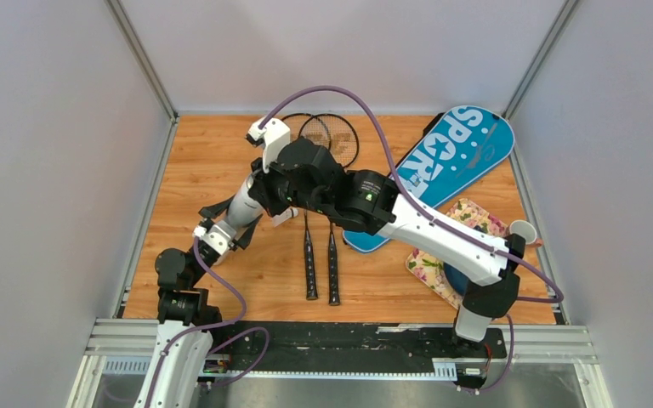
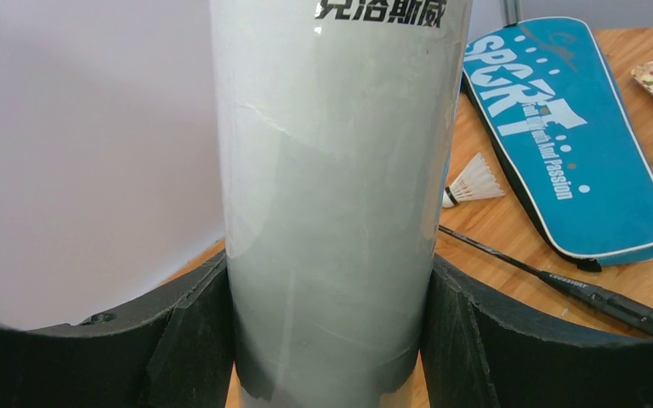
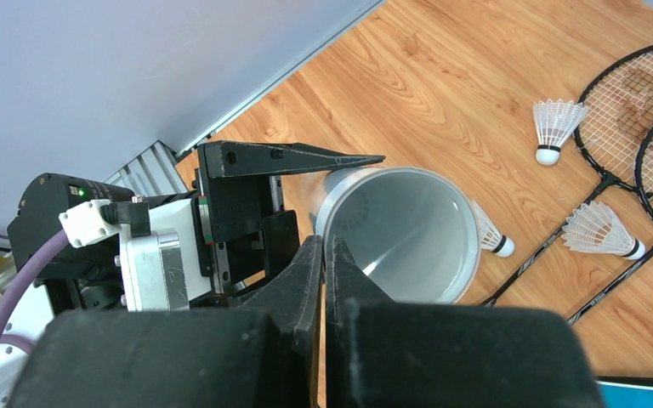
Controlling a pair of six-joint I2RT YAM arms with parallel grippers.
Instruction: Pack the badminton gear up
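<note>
My left gripper [image 2: 332, 331] is shut on the long white tube [image 2: 340, 170] and holds it at a slant near its lower end. My right gripper [image 3: 325, 255] is shut and empty, just above the near rim of the tube's open mouth [image 3: 408, 221], which looks empty inside. Several white shuttlecocks lie on the wood beside it, one by the tube [image 3: 495, 240] and one by the racket heads [image 3: 551, 127]. Two black rackets [image 1: 332, 140] lie side by side, handles toward me. The blue SPORT cover [image 1: 451, 166] lies flat at the back right. In the top view both grippers [image 1: 281, 183] overlap.
A floral cloth [image 1: 472, 219] lies at the right, with a dark blue object [image 1: 455, 276] and a small white cup [image 1: 523, 229] by it. Grey walls close the table at the back and both sides. One racket shaft [image 2: 561, 280] runs close to the tube's right.
</note>
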